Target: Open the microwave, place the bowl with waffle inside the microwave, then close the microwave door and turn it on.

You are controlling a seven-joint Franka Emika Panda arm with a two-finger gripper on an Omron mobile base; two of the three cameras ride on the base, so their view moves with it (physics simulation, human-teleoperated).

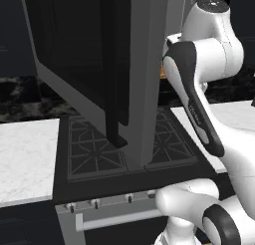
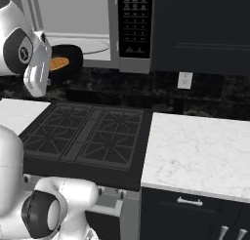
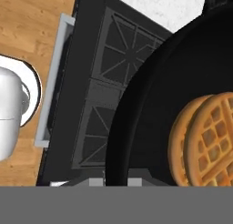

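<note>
My fingers (image 2: 49, 68) are clamped on the rim of the black bowl (image 2: 68, 61); the waffle (image 2: 59, 63) lies in it; I hold it at the open mouth of the microwave (image 2: 134, 31), above the stove (image 2: 88, 136); the microwave door (image 1: 94, 64) stands swung out.

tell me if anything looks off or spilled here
Nothing spilled. The bowl is held up in the air by the gripper near the microwave opening, above the stove, and the waffle sits flat inside. The microwave door hangs open, as the job needs.
</note>
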